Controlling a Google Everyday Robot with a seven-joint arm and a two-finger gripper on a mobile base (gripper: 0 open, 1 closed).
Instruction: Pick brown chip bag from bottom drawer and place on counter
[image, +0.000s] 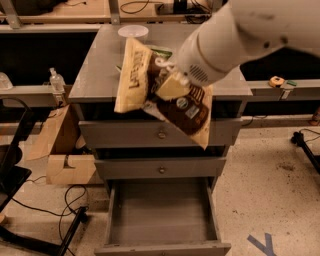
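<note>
The brown chip bag (185, 107), dark brown with a cream-yellow end panel, hangs in the air in front of the counter's front edge. My gripper (167, 80) is shut on the bag's middle and holds it above the top drawer's level. The white arm comes in from the upper right. The bottom drawer (162, 212) stands pulled open below, with nothing in it. The counter (97, 75) is the flat grey cabinet top behind the bag. The bag and arm hide much of the counter.
A white bowl (133, 32) sits at the counter's back. A green chip bag (159, 50) peeks out behind the held bag. Two knobbed drawers (161, 134) are closed. A cardboard box (62, 145) and cables (70, 215) lie at the left.
</note>
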